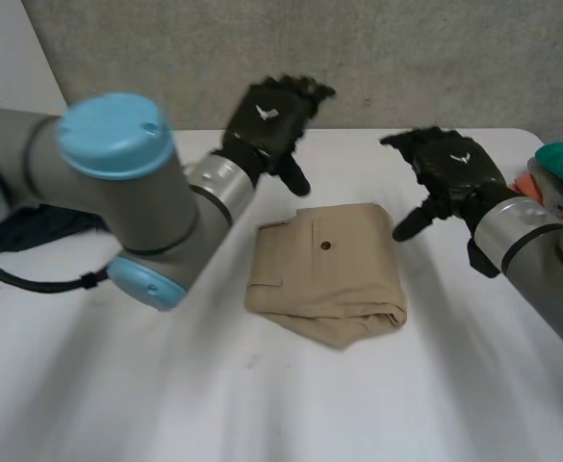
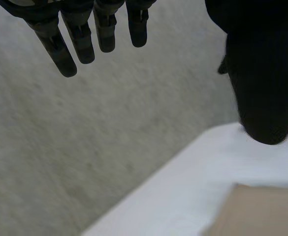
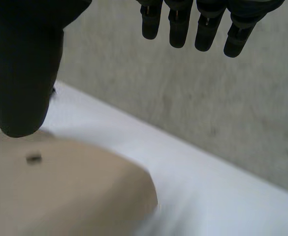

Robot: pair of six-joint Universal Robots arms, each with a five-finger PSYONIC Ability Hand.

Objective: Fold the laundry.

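folded khaki shorts [image 1: 326, 276] flat mid-table [image 1: 262, 404]. left hand [image 1: 273, 117] and right hand [image 1: 451, 173] above its far corners, fingers straight, holding nothing.

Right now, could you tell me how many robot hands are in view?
2: left robot hand beyond the folded tan garment, right robot hand beside it, both open.
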